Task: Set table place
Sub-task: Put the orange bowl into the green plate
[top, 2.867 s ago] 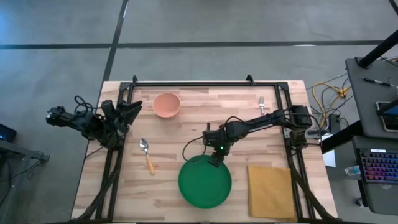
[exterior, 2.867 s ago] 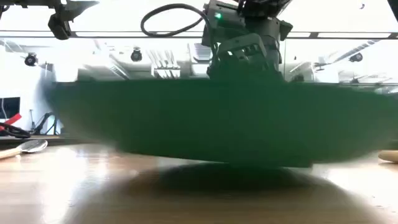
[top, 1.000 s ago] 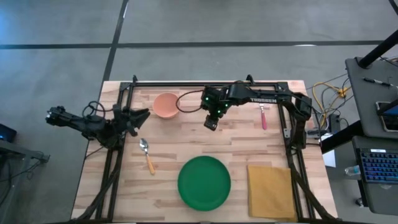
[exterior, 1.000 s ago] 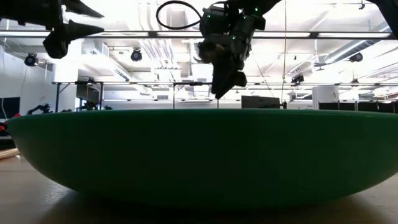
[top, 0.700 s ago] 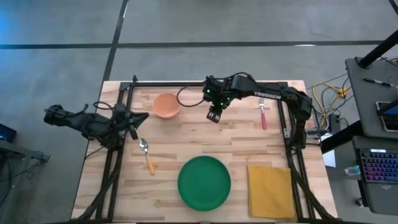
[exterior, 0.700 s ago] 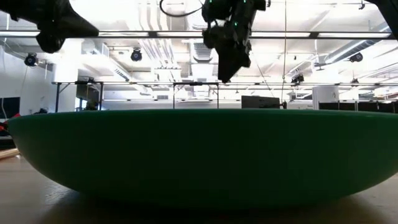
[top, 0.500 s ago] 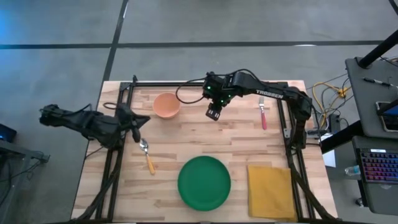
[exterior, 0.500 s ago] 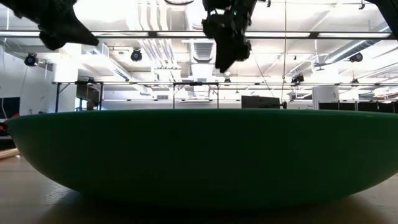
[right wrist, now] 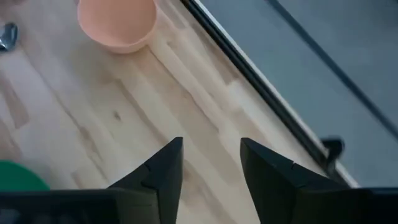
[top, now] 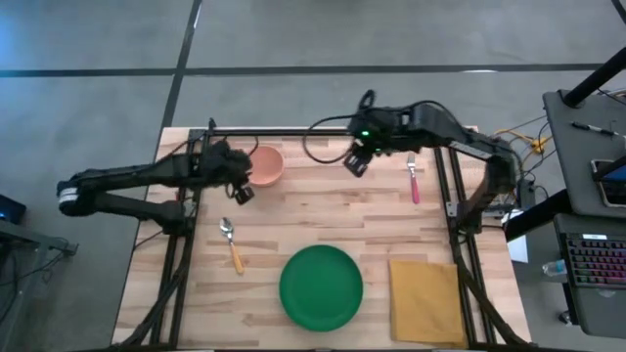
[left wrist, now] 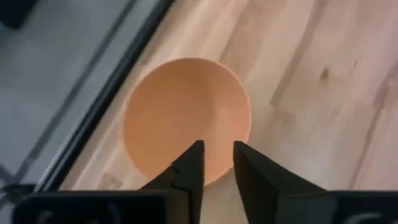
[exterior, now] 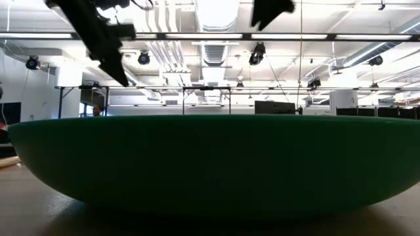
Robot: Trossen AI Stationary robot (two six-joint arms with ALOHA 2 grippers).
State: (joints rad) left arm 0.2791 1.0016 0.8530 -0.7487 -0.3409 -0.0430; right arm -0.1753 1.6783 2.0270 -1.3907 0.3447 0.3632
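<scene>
The left gripper (top: 241,189) hangs just beside the peach-orange bowl (top: 262,164) near the table's (top: 313,210) far edge, its fingers (left wrist: 189,167) a narrow gap apart and holding nothing. The right gripper (top: 355,161) hovers over bare planks between the bowl and the red-handled fork (top: 413,180), fingers parted and empty. Nearer the front edge lie the spoon (top: 232,244), green plate (top: 321,286) and mustard-yellow napkin (top: 426,299).
</scene>
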